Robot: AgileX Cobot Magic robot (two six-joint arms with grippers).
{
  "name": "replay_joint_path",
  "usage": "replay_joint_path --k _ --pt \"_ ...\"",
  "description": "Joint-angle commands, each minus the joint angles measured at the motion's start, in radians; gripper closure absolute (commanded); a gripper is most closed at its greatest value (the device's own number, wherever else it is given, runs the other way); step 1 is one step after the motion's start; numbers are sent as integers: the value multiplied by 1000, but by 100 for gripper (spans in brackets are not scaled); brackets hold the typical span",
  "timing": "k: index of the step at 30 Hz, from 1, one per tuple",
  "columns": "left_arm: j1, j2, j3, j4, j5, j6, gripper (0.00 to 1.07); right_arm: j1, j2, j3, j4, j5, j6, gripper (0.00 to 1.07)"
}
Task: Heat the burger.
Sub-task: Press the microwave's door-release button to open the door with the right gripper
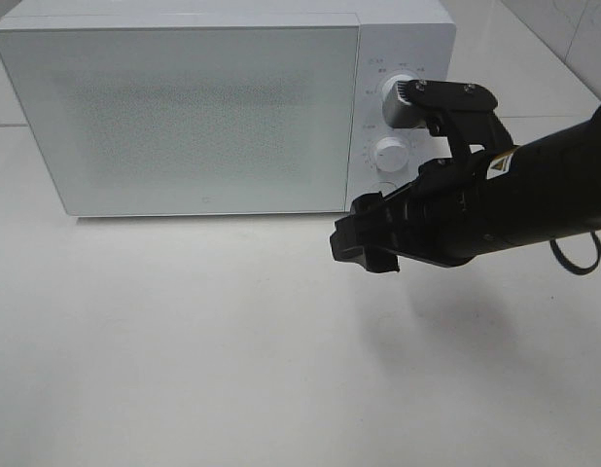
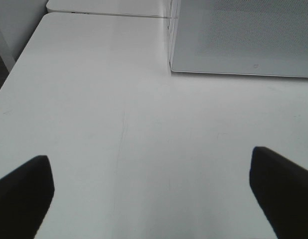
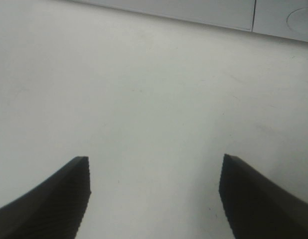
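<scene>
While my right hand [image 1: 362, 245] hangs at mid-frame, it is spread apart, empty.
My arm [image 1: 534, 195] slants in from the right edge before the shut microwave [image 1: 184, 107]; my left hand [image 2: 149, 194] gapes too; where the burger is I cannot tell.

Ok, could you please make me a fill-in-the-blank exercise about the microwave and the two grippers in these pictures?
1. The door of the white microwave is ___.
2. The right gripper is ___, with nothing but bare table in its gap.
3. The left gripper, open too, holds ___.
4. The arm in front of the microwave is ___ in colour.

Missing words: closed; open; nothing; black.
</scene>
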Motion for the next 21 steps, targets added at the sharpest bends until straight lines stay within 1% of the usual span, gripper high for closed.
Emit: replay_joint_path --k 1,3,4,5,7,8,9,10,12,13,15,16,20,21 --pt "0 -19 2 -4 -13 -4 6 -9 -37 -26 -79 117 -16 35" --pt "0 -19 2 -4 -13 -4 6 -9 -82 -41 -139 209 23 35" --pt "0 -19 2 -4 -13 -4 6 -9 -82 -41 -139 209 23 35" --pt "0 -19 2 -4 -13 -4 6 -9 -117 -43 -173 259 51 35" --pt "0 -19 2 -4 -13 -4 6 -9 -135 -46 -186 293 63 35" --pt "0 -19 2 -4 -13 -4 6 -9 -170 -46 -208 351 88 35" --pt "0 -19 2 -4 -13 -4 6 -9 -170 -46 -208 351 88 35" --pt "0 -19 2 -4 -13 -4 6 -9 -204 -46 -221 420 101 35" --pt "0 -19 2 -4 -13 -4 6 -9 -223 -46 -224 455 107 35" --pt "0 -19 2 -4 -13 -4 6 -9 -258 -46 -224 518 107 35" --pt "0 -19 2 -4 -13 -4 6 -9 -277 -46 -224 551 107 35" --pt "0 -19 2 -4 -13 -4 6 -9 -316 -46 -224 607 107 35" --pt "0 -19 2 -4 -13 -4 6 -9 -370 -46 -225 675 107 35" --pt "0 -19 2 -4 -13 -4 6 -9 -405 -46 -225 708 109 35"
